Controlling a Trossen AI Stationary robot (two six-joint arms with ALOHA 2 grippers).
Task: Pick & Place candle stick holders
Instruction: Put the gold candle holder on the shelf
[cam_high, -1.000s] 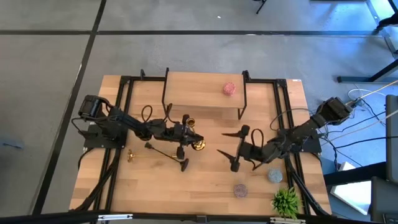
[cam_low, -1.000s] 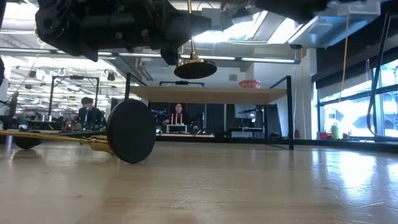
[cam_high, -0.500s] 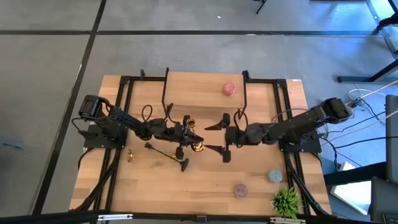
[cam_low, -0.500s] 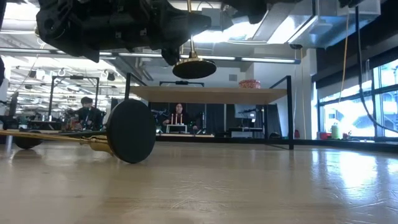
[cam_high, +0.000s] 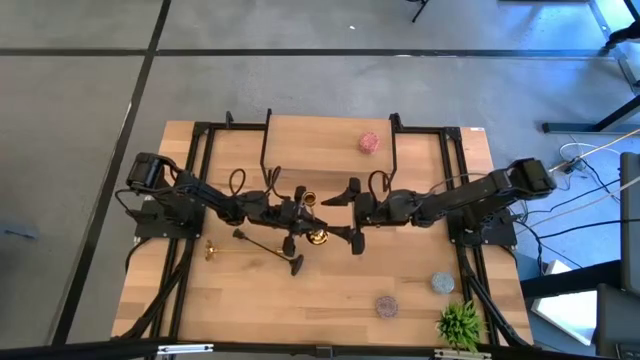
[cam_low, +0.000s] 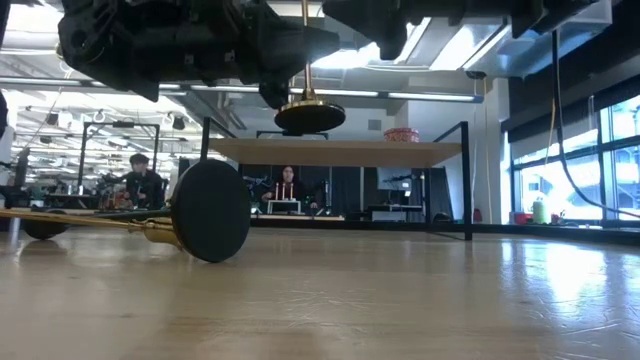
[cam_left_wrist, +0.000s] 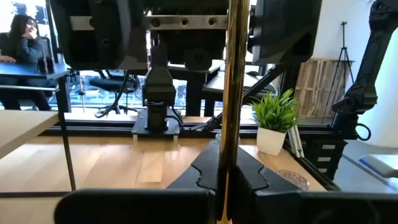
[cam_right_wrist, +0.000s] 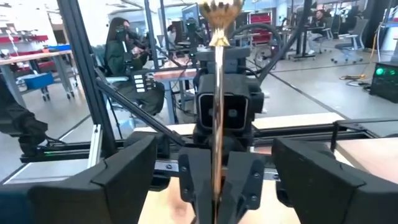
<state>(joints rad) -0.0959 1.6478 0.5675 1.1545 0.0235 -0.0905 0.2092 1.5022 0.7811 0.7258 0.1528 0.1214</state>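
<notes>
1. Gold candle stick holder (cam_high: 313, 228) hangs upright above the desk (cam_high: 330, 300), clamped by its thin stem in the left tool (cam_high: 297, 213); its round base shows clear of the wood in the low view.
2. Risk: the right tool (cam_high: 353, 212), spread wide, sits just beside that stem and faces it. If it bumps the stem or closes off-centre, the smooth holder could twist or slip from the left tool's narrow grip.
3. Falling, it could hit the black holder (cam_high: 268, 249) lying just below; another gold holder (cam_high: 222, 250) lies nearby.
</notes>
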